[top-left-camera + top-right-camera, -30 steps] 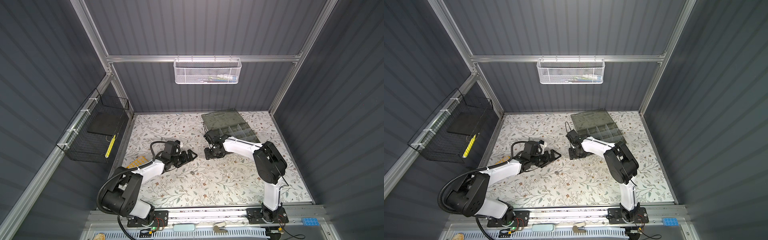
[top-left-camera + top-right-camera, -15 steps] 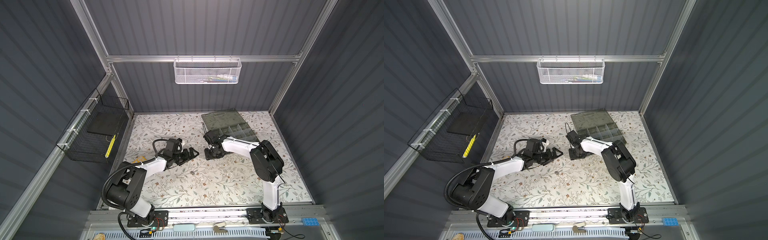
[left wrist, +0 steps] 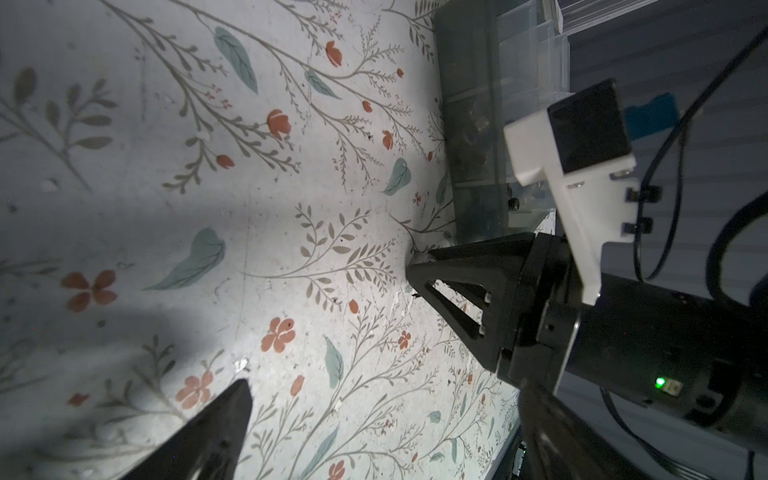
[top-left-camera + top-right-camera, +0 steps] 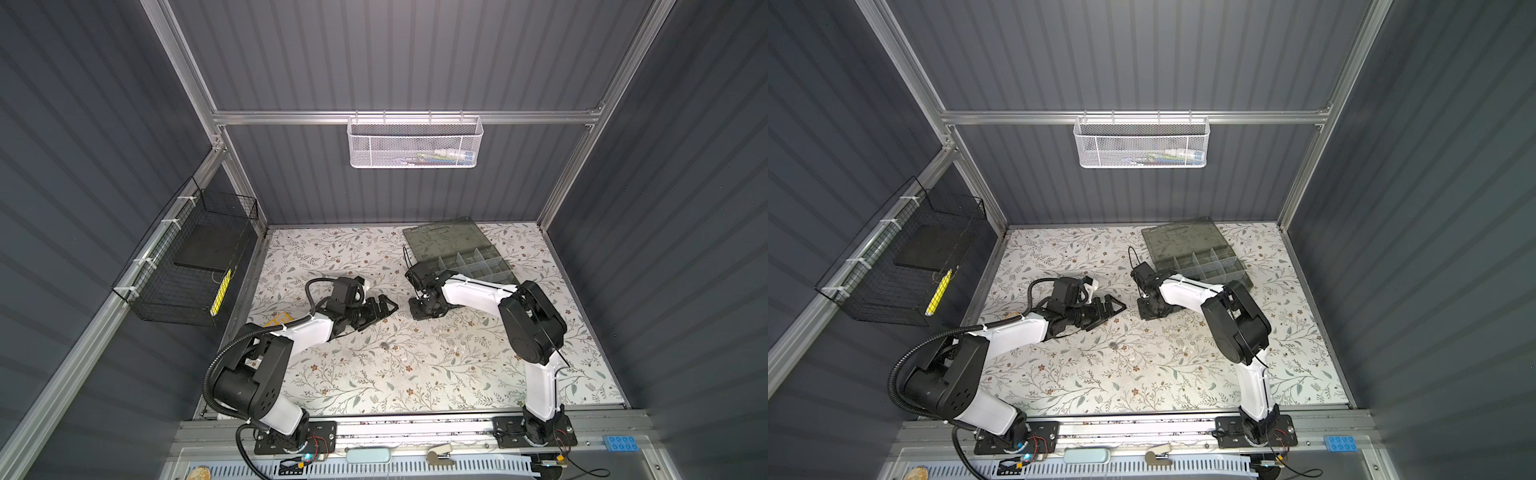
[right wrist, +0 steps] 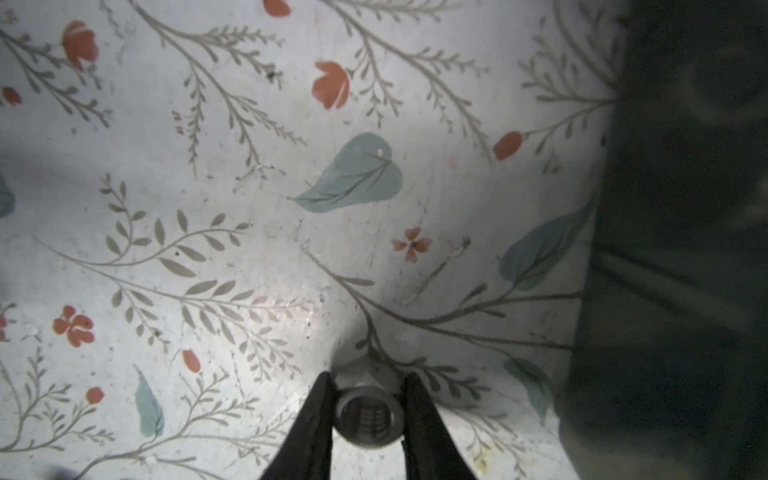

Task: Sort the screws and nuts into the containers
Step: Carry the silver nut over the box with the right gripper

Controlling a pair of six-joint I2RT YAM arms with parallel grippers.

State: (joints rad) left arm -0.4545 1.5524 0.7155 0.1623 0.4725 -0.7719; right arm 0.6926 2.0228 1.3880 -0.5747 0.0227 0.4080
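While nipping silver nut (image 5: 368,415) in nearly closed right gripper (image 5: 368,384), expect light, rigid, slippery metal; squeeze across 2 opposite flats. Note left gripper (image 4: 380,314) splayed wide, empty.

A pale tabletop mat (image 4: 415,365) printed with grey twigs, teal leaves and small red flowers lies inside a booth with dark grey ribbed walls (image 4: 415,54). A white mesh basket (image 4: 414,143) hangs from an aluminium rail (image 4: 291,117) on the back wall, its contents too small to name. A black wire basket (image 4: 183,266) on the left wall holds a dark flat slab (image 4: 208,249) and a yellow strip (image 4: 221,291). A blue studded block (image 4: 622,443) sits at the front edge.
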